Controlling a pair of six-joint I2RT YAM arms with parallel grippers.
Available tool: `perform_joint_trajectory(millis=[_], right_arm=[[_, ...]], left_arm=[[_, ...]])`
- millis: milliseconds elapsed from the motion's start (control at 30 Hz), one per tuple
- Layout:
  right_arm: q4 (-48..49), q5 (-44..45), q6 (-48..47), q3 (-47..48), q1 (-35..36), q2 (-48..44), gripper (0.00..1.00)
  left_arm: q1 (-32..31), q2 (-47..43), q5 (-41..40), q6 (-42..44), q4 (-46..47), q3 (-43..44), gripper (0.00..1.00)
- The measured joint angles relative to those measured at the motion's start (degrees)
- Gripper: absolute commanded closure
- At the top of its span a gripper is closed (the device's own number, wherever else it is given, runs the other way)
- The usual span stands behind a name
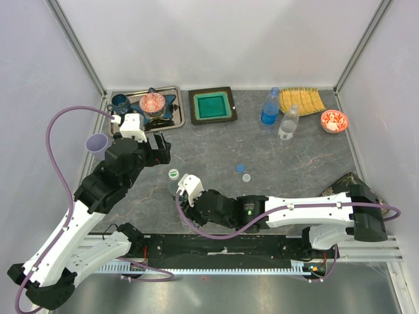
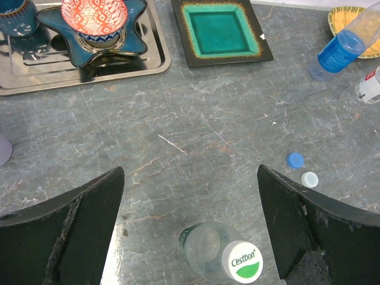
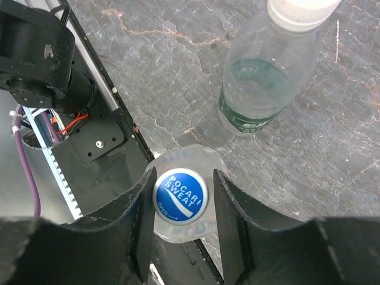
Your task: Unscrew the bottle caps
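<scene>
Just beside the green-label bottle, the right gripper sits narrowed around the blue-and-white cap, contact unclear; the left gripper hangs near that bottle, jaws wide.

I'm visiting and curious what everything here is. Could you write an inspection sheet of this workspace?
Surface: grey marbled table.
Job's things: blue-tinted bottle and clear bottle at back; blue cap and pale cap loose mid-table; green-labelled bottle and fourth bottle near, both capped.
Clutter: metal tray holding red-patterned bowl; teal plate; yellow plate; red bowl; lilac cup.
Grippers: left gripper open, near green-labelled bottle; right gripper flanks fourth bottle's cap, contact unclear.
Cables: purple cable loops by each arm.
Surroundings: white walls, metal frame.
</scene>
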Motion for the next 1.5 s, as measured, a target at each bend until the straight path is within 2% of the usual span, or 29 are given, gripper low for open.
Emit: perform_joint_trajectory(millis=[300,333,367,533,667,733,800,900,1000,1133,1200,1333,1500], right_arm=[[-1.4,0.6,0.1,-0.2,0.0,-1.9,0.87],[-2.3,0.6,0.1,0.0,0.0,-2.6,0.98],[-4.2,0.7,-0.1,0.5,0.0,-3.4,1.0],[-13.9,5.8,-1.5,10.1,0.2,-8.4,1.0],[-18.4,15.5,-1.8,22.8,-0.7,-10.9,1.0],[-19.2,19.4,-1.1,28.0,-3.3,-10.9,1.0],[-19.7,19.6,0.7,31.7,-10.1,-10.9,1.0],[-19.4,14.8,5.2,33.0,-25.9,-10.6,1.0],[-17.2,4.6,10.7,32.1,-37.8,-9.3,1.0],[-12.9,-11.0,17.3,31.5,-44.7,-7.1,1.0],[-11.5,-17.4,19.1,31.6,-46.2,-6.3,1.0],[-10.2,-27.6,20.6,31.6,-47.8,-6.3,1.0],[-10.2,-36.2,18.3,31.6,-48.2,-8.5,1.0]], left_arm=[[0.0,0.0,0.1,0.0,0.0,0.0,0.0],[0.0,0.0,0.1,0.0,0.0,0.0,0.0],[0.0,0.0,0.0,0.0,0.0,0.0,0.0],[0.0,1.0,-0.6,0.9,0.3,3.5,0.01],[0.0,1.7,-0.6,3.2,4.0,9.3,0.0],[0.0,2.4,-0.3,4.3,7.1,12.0,0.0],[0.0,3.4,0.5,5.1,10.3,14.7,0.0],[0.5,5.0,3.3,5.2,15.8,17.1,0.0],[4.1,6.3,12.2,3.3,21.0,16.3,0.0],[13.4,9.4,33.1,-3.6,30.1,13.3,0.0],[17.4,12.0,45.2,-8.1,36.2,11.6,0.0],[19.1,17.0,63.2,-12.5,43.5,10.6,0.0],[19.0,17.7,79.0,-12.8,46.5,10.8,0.0]])
